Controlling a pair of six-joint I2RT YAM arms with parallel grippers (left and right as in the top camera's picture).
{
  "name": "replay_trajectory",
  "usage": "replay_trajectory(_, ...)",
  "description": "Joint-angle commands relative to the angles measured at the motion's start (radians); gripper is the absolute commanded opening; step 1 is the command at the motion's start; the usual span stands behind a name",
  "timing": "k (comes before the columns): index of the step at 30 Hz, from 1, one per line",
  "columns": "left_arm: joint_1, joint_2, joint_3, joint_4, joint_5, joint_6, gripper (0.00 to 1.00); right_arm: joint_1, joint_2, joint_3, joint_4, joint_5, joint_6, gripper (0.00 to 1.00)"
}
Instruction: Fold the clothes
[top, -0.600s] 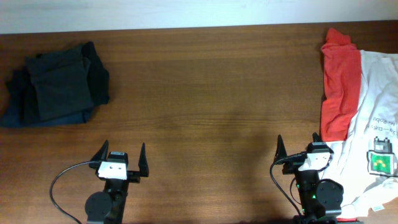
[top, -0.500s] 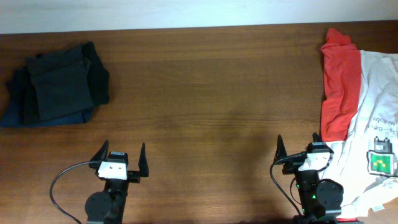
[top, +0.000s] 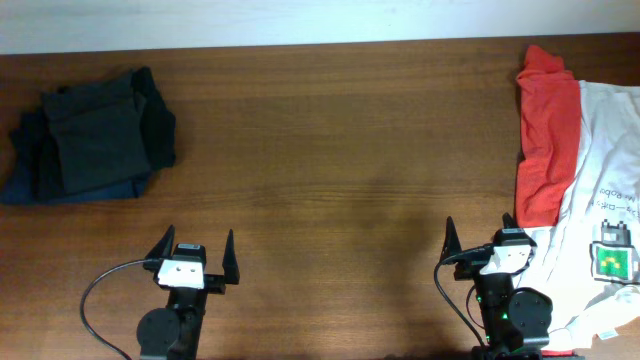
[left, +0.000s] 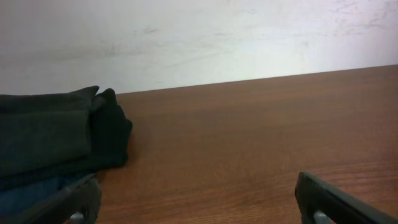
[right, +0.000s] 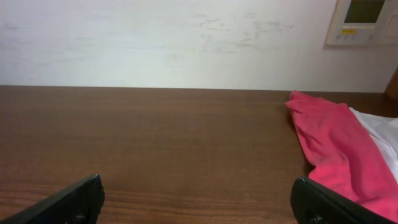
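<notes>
Folded dark garment stack (top: 95, 135): black pieces over a dark blue one, lying on the desk (top: 330, 150), well ahead of the left fingers (top: 232, 262) and off to their left. Desk: brown wood grain, running back to a scuffed white wall (right: 155, 43). Wall panel (right: 364, 22): beige with a small display, mounted high, ahead of the right fingers (right: 323, 202) and to their right.

Brown wooden table (top: 330, 150). Dark folded clothes pile (top: 90, 145) lies well ahead and to the left of the left gripper (top: 199, 240). Red T-shirt (top: 545, 140) lies ahead-right of the right gripper (top: 482, 235), touching the white T-shirt (top: 600, 150), which is spread just right of that gripper.
</notes>
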Motion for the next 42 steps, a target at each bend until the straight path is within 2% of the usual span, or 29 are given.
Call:
replay_trajectory(1, -0.005, -0.008, -0.008, -0.001, -0.01, 0.001, 0.99, -0.006, -0.004, -0.005, -0.007, 0.009, -0.006, 0.99)
replay_trajectory(40, -0.005, -0.008, -0.008, 0.0, 0.002, 0.0, 0.99, -0.006, -0.004, -0.005, -0.005, 0.009, -0.007, 0.99)
replay_trajectory(42, -0.005, -0.008, -0.008, 0.0, 0.002, -0.031, 0.99, -0.006, -0.003, -0.005, -0.007, 0.008, -0.006, 0.99)
